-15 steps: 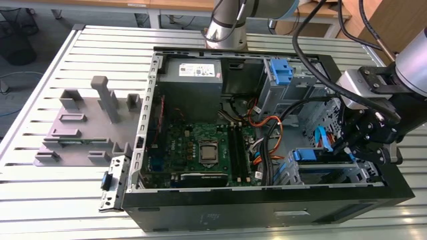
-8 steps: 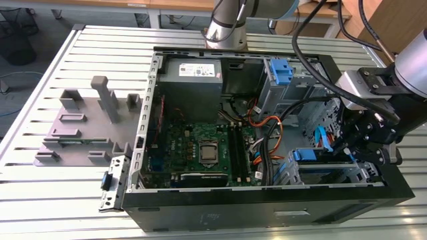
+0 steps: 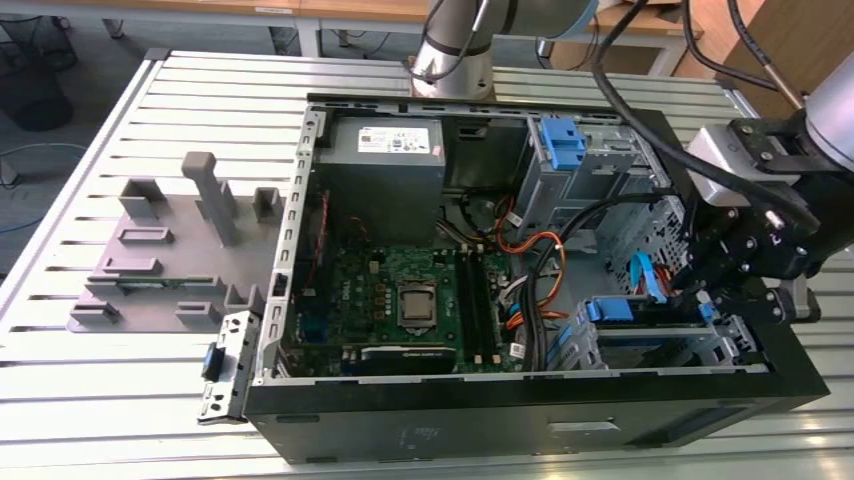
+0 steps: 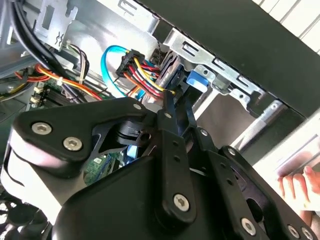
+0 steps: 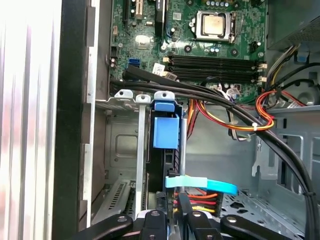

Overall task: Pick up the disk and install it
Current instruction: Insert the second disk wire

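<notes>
The disk (image 5: 166, 132) stands on edge in the drive cage at the case's front corner, its blue caddy tab facing the motherboard. It also appears as a blue strip (image 3: 625, 310) in the cage on the exterior view's right, and as a blue tab (image 4: 196, 80). My gripper (image 5: 173, 201) is right at the disk's near end, under a light blue cable (image 5: 200, 184). Its black fingers (image 4: 170, 115) are slightly apart, with the tips against the disk's edge. In the exterior view, the gripper (image 3: 703, 292) hangs just beside the cage.
Bundled black and coloured cables (image 5: 235, 112) cross above the cage. The motherboard (image 3: 407, 300) covers part of the case floor, with the grey power supply (image 3: 387, 140) and a second blue bracket (image 3: 561, 140) at the back. A grey fixture (image 3: 174, 250) sits outside. A person's fingers (image 4: 295, 187) rest near the case.
</notes>
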You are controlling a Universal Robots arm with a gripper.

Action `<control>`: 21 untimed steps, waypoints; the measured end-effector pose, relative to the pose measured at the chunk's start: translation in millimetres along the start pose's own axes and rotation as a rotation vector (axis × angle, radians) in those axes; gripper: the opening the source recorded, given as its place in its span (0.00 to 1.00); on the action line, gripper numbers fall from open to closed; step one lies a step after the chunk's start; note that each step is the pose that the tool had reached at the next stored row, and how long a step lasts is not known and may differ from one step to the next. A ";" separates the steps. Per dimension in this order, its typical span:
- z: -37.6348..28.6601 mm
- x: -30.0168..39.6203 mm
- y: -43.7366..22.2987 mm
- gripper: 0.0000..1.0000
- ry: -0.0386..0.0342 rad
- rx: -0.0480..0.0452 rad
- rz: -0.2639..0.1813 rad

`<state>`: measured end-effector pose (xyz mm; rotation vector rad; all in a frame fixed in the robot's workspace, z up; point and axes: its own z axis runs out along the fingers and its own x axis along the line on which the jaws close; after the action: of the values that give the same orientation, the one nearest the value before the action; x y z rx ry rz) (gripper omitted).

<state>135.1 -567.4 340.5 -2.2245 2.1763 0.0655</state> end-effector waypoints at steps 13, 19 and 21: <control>-16.1 -1.2 0.2 0.24 -0.0002 0.0000 0.000; -16.7 -1.4 0.2 0.24 -0.0001 0.0002 0.000; -16.7 -1.6 0.6 0.24 -0.0002 0.0008 0.000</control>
<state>134.6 -566.7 357.2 -2.2240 2.1757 0.0648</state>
